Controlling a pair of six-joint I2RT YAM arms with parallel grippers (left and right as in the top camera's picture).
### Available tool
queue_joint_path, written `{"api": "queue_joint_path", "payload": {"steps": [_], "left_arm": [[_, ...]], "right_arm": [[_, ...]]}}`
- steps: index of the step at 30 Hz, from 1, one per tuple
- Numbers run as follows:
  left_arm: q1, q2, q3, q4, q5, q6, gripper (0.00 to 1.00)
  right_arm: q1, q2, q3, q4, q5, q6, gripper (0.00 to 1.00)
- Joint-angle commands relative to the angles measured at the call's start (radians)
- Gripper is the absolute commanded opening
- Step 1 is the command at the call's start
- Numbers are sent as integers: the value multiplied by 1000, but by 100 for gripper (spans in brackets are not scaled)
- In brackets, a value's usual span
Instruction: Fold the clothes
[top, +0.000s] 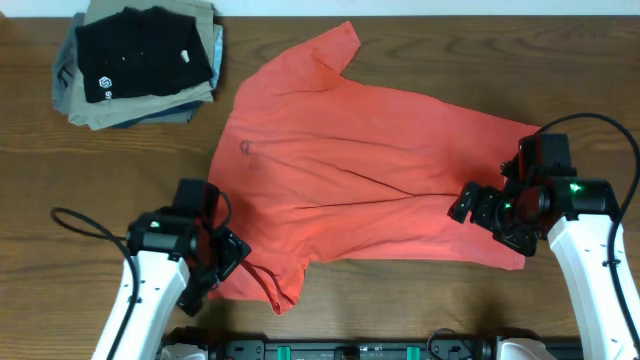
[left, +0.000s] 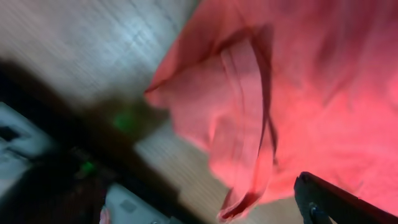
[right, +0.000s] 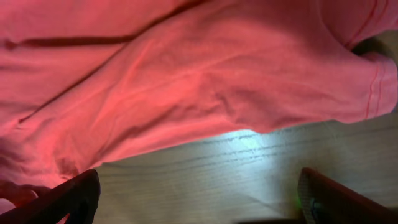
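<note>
The coral-red T-shirt (top: 370, 170) lies spread flat across the wooden table, and no lettering shows. Its near-left sleeve is bunched and folded over in the left wrist view (left: 249, 106). My left gripper (top: 228, 262) is at that sleeve's edge. It looks open, with one dark finger showing at the lower right of a blurred view (left: 205, 211). My right gripper (top: 490, 215) is at the shirt's right end. It is open wide over bare wood (right: 199, 199), with the cloth's edge (right: 186, 74) just beyond the fingers.
A stack of folded garments (top: 95, 105) sits at the far left corner with a black shirt (top: 140, 50) with a small white logo on top. Cables loop beside both arms. The table's front edge with the arm bases runs along the bottom.
</note>
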Motion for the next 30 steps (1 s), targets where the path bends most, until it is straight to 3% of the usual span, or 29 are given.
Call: {"api": "queue_joint_path", "payload": {"steps": [1, 10, 21, 30], "left_arm": [[-1, 9, -63, 69, 6, -113, 98], [-1, 106, -110, 194, 5, -142, 97], [-1, 254, -109, 269, 29, -145, 78], [-1, 255, -109, 272, 29, -145, 52]], "right_arm": [[13, -3, 0, 13, -12, -5, 99], [13, -3, 0, 20, -11, -5, 99], [13, -3, -1, 66, -7, -5, 99], [13, -2, -4, 86, 52, -4, 99]]}}
